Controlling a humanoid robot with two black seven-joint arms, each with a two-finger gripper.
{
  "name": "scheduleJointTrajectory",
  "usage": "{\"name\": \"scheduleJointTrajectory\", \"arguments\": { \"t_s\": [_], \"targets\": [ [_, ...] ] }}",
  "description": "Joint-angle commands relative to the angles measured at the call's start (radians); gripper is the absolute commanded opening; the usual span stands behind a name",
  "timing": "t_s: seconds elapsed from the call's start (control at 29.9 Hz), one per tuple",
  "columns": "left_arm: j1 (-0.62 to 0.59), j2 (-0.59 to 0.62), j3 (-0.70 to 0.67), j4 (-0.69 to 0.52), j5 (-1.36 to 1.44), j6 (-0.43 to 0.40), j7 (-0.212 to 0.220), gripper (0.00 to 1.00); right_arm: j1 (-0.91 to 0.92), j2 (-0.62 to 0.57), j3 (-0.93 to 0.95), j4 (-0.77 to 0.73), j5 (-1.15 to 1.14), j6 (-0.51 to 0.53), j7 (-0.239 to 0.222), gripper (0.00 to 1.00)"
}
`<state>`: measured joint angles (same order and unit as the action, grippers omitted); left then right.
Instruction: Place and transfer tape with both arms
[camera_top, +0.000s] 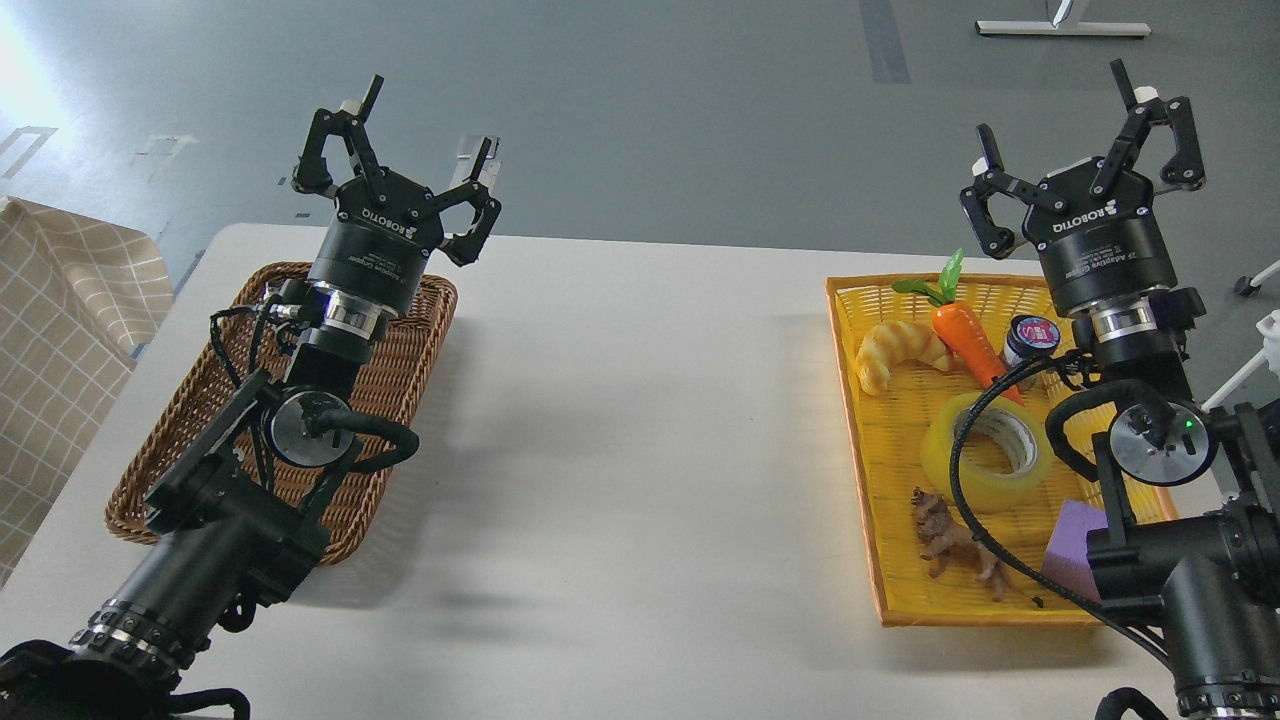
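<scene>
The tape (985, 452), a translucent yellow roll with a pale core, lies flat in the yellow tray (870, 520) on the right; a black cable of my right arm crosses in front of it. My right gripper (1065, 125) is raised above the tray's far edge, well beyond the tape, open and holding nothing. My left gripper (425, 130) hovers above the far end of the brown wicker basket (410, 330) on the left, also open and holding nothing.
The yellow tray also holds a croissant (900, 352), a toy carrot (968, 335), a small dark jar with a red-marked lid (1030, 338), a brown toy animal (955, 545) and a purple block (1075, 545). A checked cloth (60, 330) lies at far left.
</scene>
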<state>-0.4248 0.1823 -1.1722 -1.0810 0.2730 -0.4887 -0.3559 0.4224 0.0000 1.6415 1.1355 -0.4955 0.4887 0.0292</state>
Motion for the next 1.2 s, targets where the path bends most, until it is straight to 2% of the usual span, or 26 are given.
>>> {"name": "scheduleJointTrajectory", "arguments": {
  "t_s": [0.0, 1.17],
  "targets": [
    [0.0, -0.001, -0.001, 0.001, 0.0, 0.0, -0.001, 0.98, 0.001, 0.0, 0.0, 0.0, 0.0, 0.0, 0.0, 1.0],
    [-0.002, 0.0, -0.001, 0.0, 0.0, 0.0, -0.002, 0.98, -0.013, 0.0, -0.002, 0.006, 0.0, 0.0, -0.002, 1.0]
  ]
}}
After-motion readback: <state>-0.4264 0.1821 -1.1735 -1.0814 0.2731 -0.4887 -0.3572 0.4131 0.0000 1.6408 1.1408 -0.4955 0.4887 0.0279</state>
